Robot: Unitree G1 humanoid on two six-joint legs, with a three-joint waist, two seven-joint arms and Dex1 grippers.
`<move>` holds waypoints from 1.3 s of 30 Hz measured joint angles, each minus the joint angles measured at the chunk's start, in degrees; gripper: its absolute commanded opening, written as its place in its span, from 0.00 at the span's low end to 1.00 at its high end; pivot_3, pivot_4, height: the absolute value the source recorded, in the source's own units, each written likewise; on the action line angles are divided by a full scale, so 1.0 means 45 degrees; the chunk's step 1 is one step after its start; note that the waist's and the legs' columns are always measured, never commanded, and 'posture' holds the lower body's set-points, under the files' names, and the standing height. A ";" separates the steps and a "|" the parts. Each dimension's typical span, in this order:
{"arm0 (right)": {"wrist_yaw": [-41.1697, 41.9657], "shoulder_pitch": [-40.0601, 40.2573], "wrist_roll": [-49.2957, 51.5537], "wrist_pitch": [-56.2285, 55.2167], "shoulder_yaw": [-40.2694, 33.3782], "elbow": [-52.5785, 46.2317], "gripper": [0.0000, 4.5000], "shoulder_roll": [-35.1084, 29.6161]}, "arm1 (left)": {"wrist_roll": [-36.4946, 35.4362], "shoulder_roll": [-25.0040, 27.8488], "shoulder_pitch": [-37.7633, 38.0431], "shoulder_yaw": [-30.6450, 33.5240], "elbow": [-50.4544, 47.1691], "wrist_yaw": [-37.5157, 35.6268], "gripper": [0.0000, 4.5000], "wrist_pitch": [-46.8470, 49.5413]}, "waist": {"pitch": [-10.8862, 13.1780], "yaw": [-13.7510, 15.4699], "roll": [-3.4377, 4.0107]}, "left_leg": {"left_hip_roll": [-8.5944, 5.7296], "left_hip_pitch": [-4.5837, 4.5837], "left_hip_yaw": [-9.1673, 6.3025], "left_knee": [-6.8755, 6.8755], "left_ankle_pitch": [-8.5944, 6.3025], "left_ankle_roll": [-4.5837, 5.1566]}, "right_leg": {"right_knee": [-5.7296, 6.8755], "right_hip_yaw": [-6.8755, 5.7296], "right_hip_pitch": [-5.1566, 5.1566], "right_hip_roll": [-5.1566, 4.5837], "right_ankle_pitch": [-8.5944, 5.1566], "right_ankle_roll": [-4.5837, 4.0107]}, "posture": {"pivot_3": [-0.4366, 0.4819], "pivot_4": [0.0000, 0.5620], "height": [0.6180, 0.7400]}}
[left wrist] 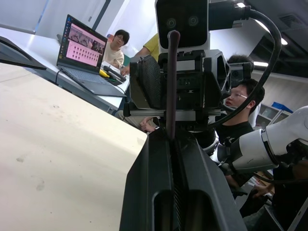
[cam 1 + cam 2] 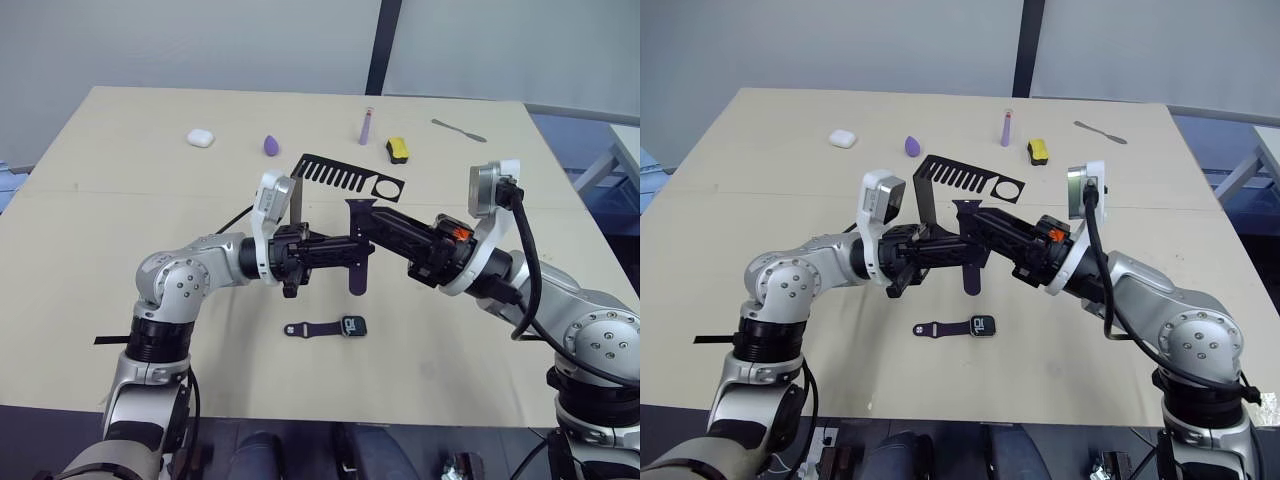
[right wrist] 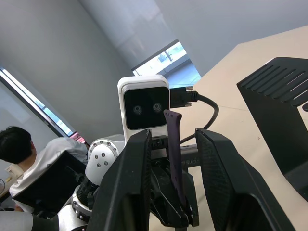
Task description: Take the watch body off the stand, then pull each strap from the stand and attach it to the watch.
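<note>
Holding the second strap point(image 2: 357, 262) tight in our left gripper point(image 2: 340, 255), we are keeping it in the air above the table point(image 2: 120, 180), while our right gripper point(image 3: 169, 192) is facing it with its fingers partly open around the strap. The watch body point(image 2: 353, 326) is lying flat on the table just below, with one strap point(image 2: 308, 328) already joined to it, and the stand point(image 2: 345, 178) is standing behind, bare. We think the next move is handing this strap over from our left gripper to our right.

Head stereo pair above, wrist cameras facing each other
Both eye views look down on the beige counter point(image 2: 120, 200); each wrist view looks closely along its fingers at the opposite arm.
</note>
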 measured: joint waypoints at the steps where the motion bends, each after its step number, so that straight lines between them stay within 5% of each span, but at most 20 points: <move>1: 0.0000 -0.0014 0.0000 -0.0002 0.0000 0.0001 0.34 0.0000 | 0.0000 -0.0012 0.0000 0.0000 0.0001 0.0000 0.00 0.0000 | 0.0000 -0.0002 0.0000 | 0.0000 0.0000 0.0001 0.0000 0.0000 0.0000 | 0.0000 0.0000 0.0000 0.0000 0.0000 0.0000 | 0.48 0.27 1.00; 14: 0.0000 -0.0310 0.0029 -0.0025 0.0000 0.0044 0.34 0.0001 | 0.0001 -0.0038 0.0000 -0.0001 0.0000 -0.0002 0.00 -0.0008 | 0.0001 -0.0003 0.0001 | 0.0000 0.0000 0.0001 -0.0012 0.0000 0.0000 | -0.0008 0.0000 -0.0001 0.0000 0.0000 0.0000 | 0.48 0.27 1.00; 15: 0.0000 -0.0310 0.0030 -0.0025 0.0000 0.0044 0.23 0.0002 | 0.0001 -0.0043 0.0000 -0.0001 0.0000 -0.0001 0.00 -0.0008 | 0.0001 -0.0003 0.0001 | 0.0000 0.0000 0.0001 -0.0013 0.0000 0.0000 | -0.0009 0.0000 -0.0001 0.0000 0.0000 0.0000 | 0.48 0.27 1.00; 39: 0.0000 -0.0310 0.0032 -0.0025 0.0000 0.0055 0.23 0.0001 | -0.0009 -0.0256 -0.0011 0.0050 0.0202 0.0190 0.00 -0.0008 | 0.0001 -0.0002 0.0001 | 0.0000 0.0000 0.0001 -0.0022 0.0000 -0.0001 | -0.0016 0.0000 -0.0002 0.0000 0.0000 0.0000 | 0.48 0.27 1.00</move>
